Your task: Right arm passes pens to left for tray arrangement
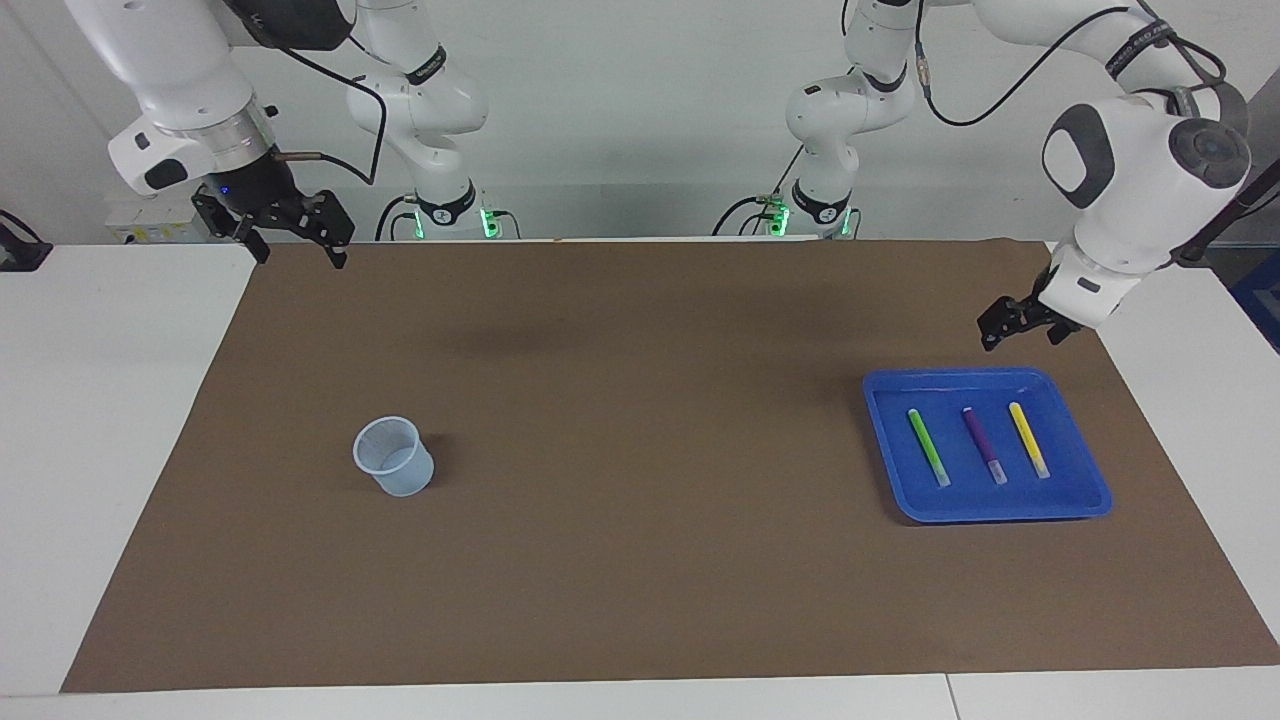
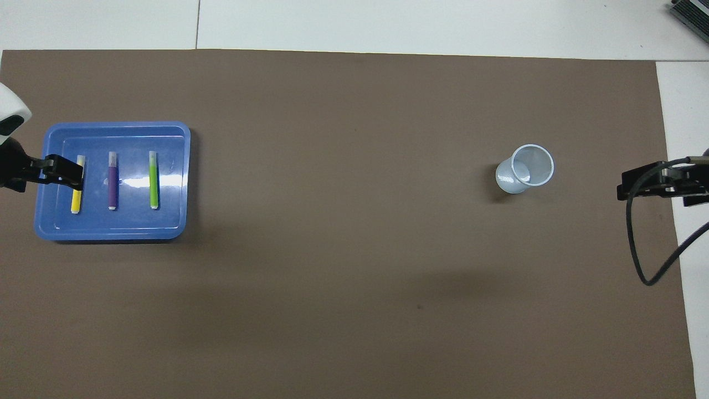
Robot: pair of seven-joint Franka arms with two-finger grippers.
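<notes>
- The blue tray (image 1: 1080,505) sits on the brown mat (image 1: 640,450) at the left arm's end of the counter (image 1: 110,420).
- Three marker pens lie flat in the tray, side by side, roughly parallel and apart from one another.
- The green pen (image 1: 928,447) lies nearest the middle of the counter, the purple pen (image 1: 984,445) in the middle of the row, and the yellow pen (image 1: 1029,440) nearest the left arm's end.
- Each pen has a pale tip at the end farther from the robots.
- The left tool (image 1: 1018,322) hangs in the air, raised clear of the tray and empty, with its fingers spread apart.
- In the overhead view the left tool (image 2: 61,172) overlaps the tray's rim and the yellow pen (image 2: 77,197), but the facing view shows it well above them and touching nothing.
- The right tool (image 1: 290,235) hangs over the mat's side edge at the right arm's end; its fingers are spread and it grips nothing.
- The right arm waits there.
- A small translucent pale-blue cup (image 1: 394,456) stands upright on the mat toward the right arm's end, well apart from the tray.
</notes>
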